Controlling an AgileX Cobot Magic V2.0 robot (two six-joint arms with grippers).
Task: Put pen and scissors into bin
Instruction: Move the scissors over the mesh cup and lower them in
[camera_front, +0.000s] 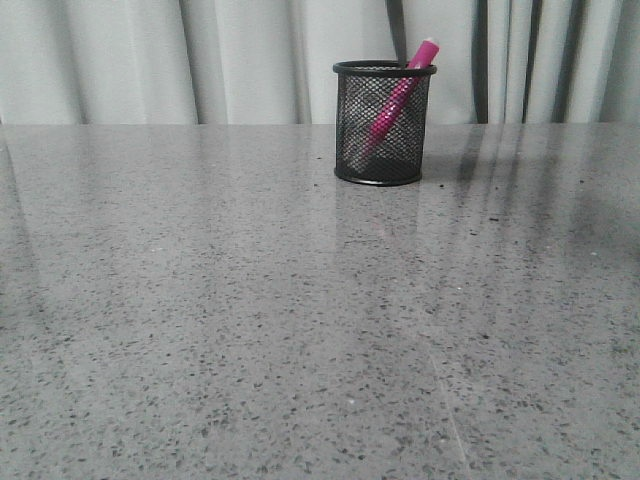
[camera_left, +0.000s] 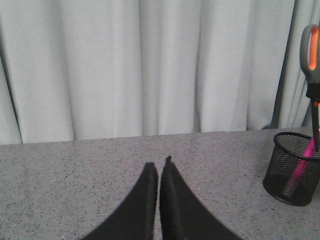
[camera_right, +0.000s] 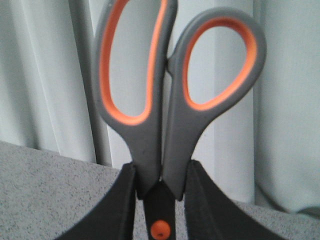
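Observation:
The bin (camera_front: 380, 122), a black wire-mesh cup, stands at the back of the table with the pink pen (camera_front: 398, 95) leaning inside, its cap above the rim. Neither gripper shows in the front view, but the scissors' blades do, at its top edge above the bin. In the right wrist view my right gripper (camera_right: 160, 175) is shut on the scissors (camera_right: 172, 135) just above the orange pivot dot, handles up. In the left wrist view the scissors (camera_left: 311, 55) hang over the bin (camera_left: 290, 172), blades down towards its rim beside the pen (camera_left: 303, 162). My left gripper (camera_left: 159, 167) is shut and empty, above the table to the bin's left.
A speckled grey table (camera_front: 300, 320) fills the front view. A pale pleated curtain (camera_front: 200, 60) hangs right behind the bin, with dark folds at the right.

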